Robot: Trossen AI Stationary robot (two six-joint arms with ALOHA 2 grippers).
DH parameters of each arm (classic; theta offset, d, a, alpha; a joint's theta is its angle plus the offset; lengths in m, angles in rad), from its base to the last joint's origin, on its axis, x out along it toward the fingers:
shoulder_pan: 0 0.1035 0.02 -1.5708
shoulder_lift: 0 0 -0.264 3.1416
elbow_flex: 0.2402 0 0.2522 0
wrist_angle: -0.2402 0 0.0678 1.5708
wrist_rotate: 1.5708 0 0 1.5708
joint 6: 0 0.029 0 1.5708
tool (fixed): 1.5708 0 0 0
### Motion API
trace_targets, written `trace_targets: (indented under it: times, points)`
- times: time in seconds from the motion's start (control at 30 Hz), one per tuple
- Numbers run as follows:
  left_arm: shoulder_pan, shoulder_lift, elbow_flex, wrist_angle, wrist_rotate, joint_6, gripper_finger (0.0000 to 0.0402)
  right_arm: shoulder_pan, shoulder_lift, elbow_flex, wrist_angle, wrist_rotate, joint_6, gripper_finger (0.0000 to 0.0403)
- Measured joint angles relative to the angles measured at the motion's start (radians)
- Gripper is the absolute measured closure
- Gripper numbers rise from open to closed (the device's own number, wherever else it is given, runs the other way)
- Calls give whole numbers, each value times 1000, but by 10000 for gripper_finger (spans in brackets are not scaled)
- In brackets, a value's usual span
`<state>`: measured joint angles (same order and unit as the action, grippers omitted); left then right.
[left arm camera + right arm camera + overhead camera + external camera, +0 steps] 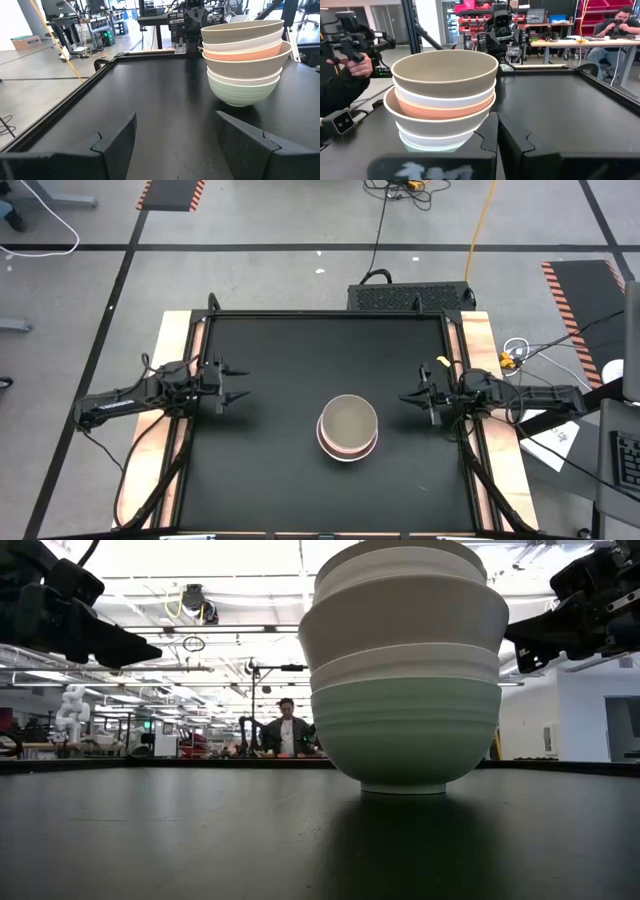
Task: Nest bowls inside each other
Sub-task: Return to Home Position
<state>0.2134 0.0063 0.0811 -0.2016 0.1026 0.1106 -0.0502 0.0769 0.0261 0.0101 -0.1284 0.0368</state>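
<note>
The bowls (348,428) stand nested in one stack at the middle of the black table. From the bottom up they are mint-green (405,730), white, beige-grey (250,61), coral-pink (440,107), white and olive-tan (445,70). The mint bowl's foot (404,787) rests on the table. My left gripper (242,383) (175,142) hovers open to the left of the stack, pointing at it. My right gripper (404,396) (498,137) hovers shut to the right of the stack, also pointing at it. Neither gripper touches a bowl.
The black table top (280,470) lies bare around the stack, framed by a raised rim (75,100). A black box (410,296) sits beyond the far edge. People (287,730) are in the room behind; a sleeve and hand with a device (345,60) show beyond the table.
</note>
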Motion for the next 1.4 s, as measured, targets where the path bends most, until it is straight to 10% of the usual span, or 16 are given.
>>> trace_targets:
  times: [1.4]
  points:
    - [0,0,0,2,29,9,133,0,-75,28,62,-111,30,403]
